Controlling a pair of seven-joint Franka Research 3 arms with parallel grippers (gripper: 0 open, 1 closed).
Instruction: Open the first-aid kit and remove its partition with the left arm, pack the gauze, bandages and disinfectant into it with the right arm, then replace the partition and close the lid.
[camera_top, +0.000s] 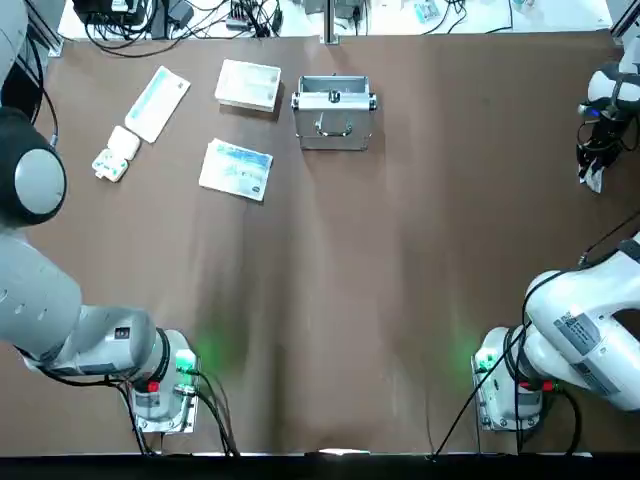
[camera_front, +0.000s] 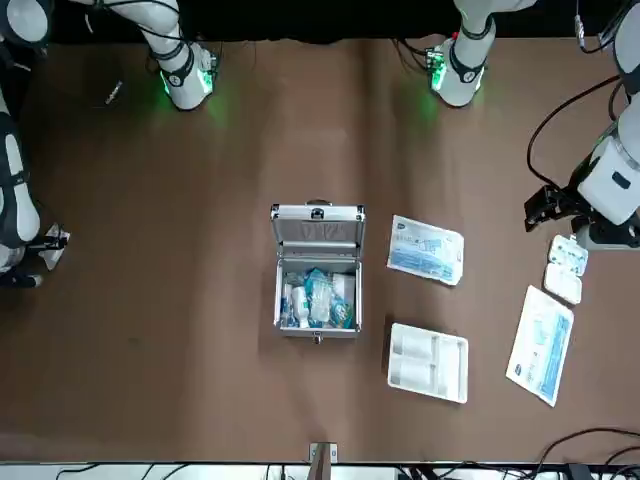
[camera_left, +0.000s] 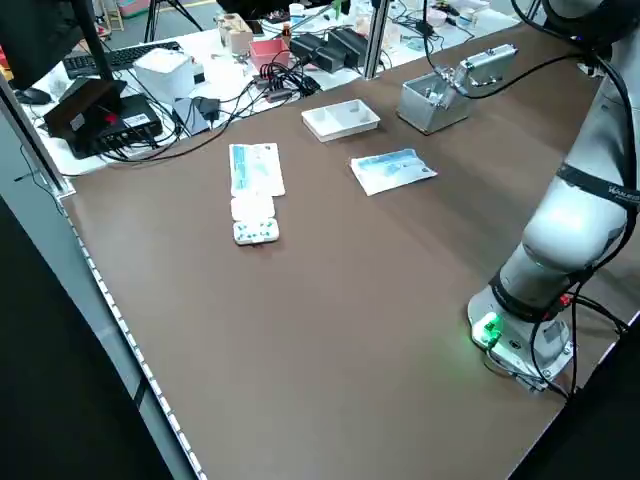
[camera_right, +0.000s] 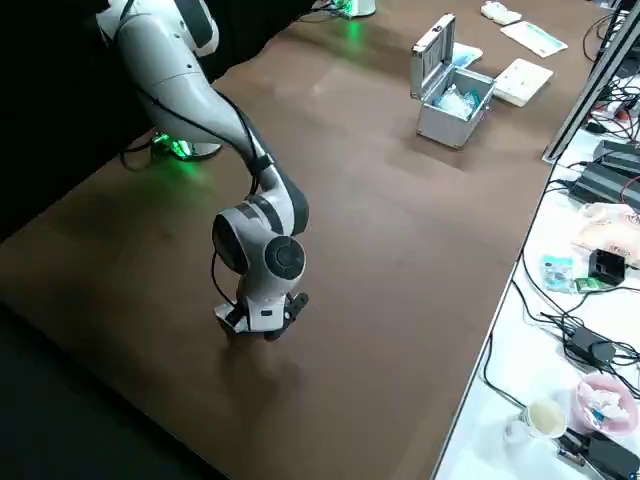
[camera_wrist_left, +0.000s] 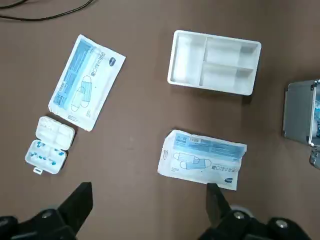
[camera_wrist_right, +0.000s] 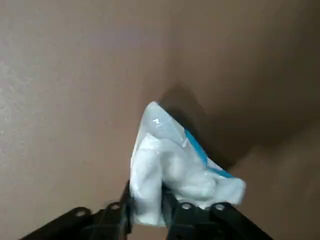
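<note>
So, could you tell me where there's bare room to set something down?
Bare table runs from the case across to the right gripper, which pinches a gauze packet, and all along the arm bases. Crowded left of the case: partition, two packets, pill box.

Left arm (camera_top: 40, 300): base at the near left corner of the tabletop, elbow bent out past the left edge, wrist raised high.
Left tool (camera_wrist_left: 145, 210): points straight down, fingers spread wide, nothing between them.
Right arm (camera_top: 585, 335): base at the near right corner, reaching out along the right edge.
Right tool (camera_top: 597, 170): low over the tabletop at the far right, fingers pinched on a white-and-blue packet (camera_wrist_right: 175, 170).
</note>
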